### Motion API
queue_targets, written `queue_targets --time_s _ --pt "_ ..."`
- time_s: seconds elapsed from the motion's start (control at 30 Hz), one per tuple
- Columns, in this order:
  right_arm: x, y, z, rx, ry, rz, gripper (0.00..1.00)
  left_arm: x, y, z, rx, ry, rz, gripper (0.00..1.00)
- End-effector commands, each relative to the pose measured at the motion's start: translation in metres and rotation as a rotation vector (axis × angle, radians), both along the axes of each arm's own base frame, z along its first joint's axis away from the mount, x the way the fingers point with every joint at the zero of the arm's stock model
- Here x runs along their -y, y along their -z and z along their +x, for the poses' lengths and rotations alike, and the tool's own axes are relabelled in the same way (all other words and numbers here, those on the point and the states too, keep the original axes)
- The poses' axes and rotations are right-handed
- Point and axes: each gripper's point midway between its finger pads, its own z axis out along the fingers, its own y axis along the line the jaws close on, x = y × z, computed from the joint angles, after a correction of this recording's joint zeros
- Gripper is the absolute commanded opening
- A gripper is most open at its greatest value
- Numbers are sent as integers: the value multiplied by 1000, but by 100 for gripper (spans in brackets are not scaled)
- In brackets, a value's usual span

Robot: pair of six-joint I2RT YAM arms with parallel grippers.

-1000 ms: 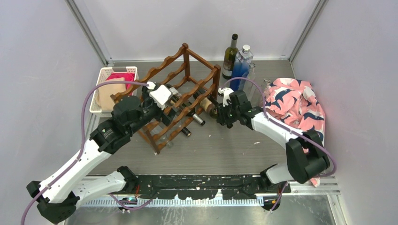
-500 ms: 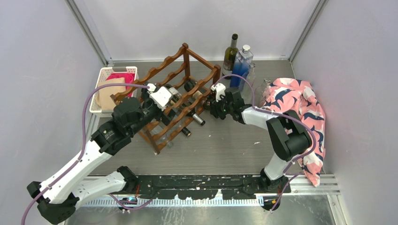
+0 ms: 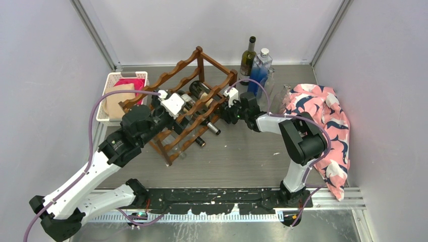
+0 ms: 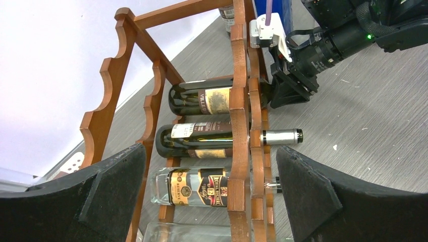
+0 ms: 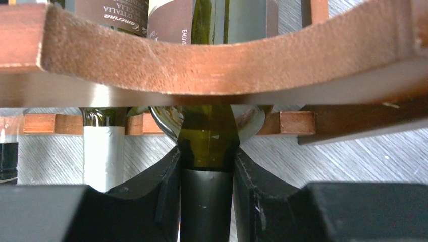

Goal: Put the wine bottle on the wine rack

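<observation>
The dark reddish-brown wine rack point(image 3: 199, 75) stands at mid-table. A dark green wine bottle point(image 3: 201, 92) lies horizontally in one of its lower slots, neck pointing right. My right gripper point(image 3: 228, 112) is shut on that neck just outside the rack's right side. The right wrist view shows the black pads clamped on the wine bottle's neck point(image 5: 207, 151) under a scalloped rail point(image 5: 202, 60). In the left wrist view the wine bottle point(image 4: 202, 99) rests across the rails point(image 4: 239, 101). My left gripper point(image 4: 212, 191) hangs open over the rack's near end, holding nothing.
Lower slots hold a dark bottle with a silver cap point(image 4: 212, 138) and a clear labelled bottle point(image 4: 199, 187). A white basket point(image 3: 108, 96) sits left of the rack. A green bottle point(image 3: 247, 59) and a blue bottle point(image 3: 260, 70) stand behind. A patterned cloth point(image 3: 318, 113) lies at right.
My right gripper has moved left and back toward the rack, sliding the wine bottle deeper into its lower slot. The left arm has stayed still.
</observation>
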Motion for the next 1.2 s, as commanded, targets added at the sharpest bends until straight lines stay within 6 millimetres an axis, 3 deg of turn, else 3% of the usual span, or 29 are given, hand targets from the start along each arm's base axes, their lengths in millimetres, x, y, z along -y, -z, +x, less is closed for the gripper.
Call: queue_targets --time_s 0.0,0.4,0.87,1.17 --pt "-34 -76 31 244 -90 133 1 -3 -25 1 81 -3 -56 99" --pt "-34 -73 49 221 -35 129 2 0 -23 0 76 11 -56 99" --pt "-35 -68 58 204 20 158 17 2 -21 1 73 15 -52 99" --pt "-38 -94 47 306 -17 244 15 2 -20 1 72 16 -51 99"
